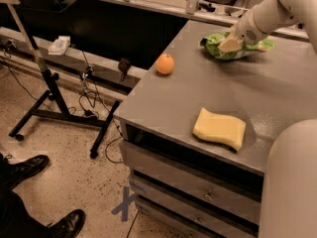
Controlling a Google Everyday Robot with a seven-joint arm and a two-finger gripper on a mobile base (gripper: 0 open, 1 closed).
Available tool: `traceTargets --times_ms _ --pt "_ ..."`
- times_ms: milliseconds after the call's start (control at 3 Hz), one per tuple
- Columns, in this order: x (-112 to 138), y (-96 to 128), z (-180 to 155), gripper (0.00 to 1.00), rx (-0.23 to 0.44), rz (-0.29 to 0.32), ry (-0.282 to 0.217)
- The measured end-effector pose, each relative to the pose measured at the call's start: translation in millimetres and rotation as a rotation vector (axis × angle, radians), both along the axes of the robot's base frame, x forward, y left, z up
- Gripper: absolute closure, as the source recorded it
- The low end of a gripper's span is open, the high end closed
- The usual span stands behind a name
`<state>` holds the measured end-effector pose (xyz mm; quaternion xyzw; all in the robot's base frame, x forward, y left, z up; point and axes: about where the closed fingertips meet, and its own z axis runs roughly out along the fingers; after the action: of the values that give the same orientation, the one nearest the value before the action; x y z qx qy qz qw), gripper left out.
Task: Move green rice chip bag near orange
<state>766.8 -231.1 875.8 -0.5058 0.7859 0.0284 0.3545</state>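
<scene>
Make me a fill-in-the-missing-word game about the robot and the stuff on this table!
1. The robot's hand rests on the ____ rice chip bag at the far side of the table.
2. The orange has a ____ shape.
3. Nearest the drawers lies a ____ sponge.

Missing words: green, round, yellow.

A grey drawer cabinet (pixel 163 167) fills the frame from centre out to 3 o'clock, three drawer fronts showing below its flat top. The gripper (pixel 229 43) is at 1 o'clock, at that top's far side. Pale speckled floor (pixel 54 192) spreads toward 8 o'clock, marked with a blue tape cross (pixel 126 202) (near 6 o'clock). A black metal stand (pixel 52 90) and loose cables (pixel 91 83) sit at 9 o'clock, before a dark panel (pixel 114 24).
</scene>
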Motion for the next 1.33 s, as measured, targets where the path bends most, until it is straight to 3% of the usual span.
traceTargets --times_ms 333,667,1333 --pt "-28 44 2 1.00 0.020 0.140 0.018" --pt "-60 78 -8 1.00 0.046 0.242 0.053" --pt "-86 103 -20 1.00 0.067 0.304 0.084"
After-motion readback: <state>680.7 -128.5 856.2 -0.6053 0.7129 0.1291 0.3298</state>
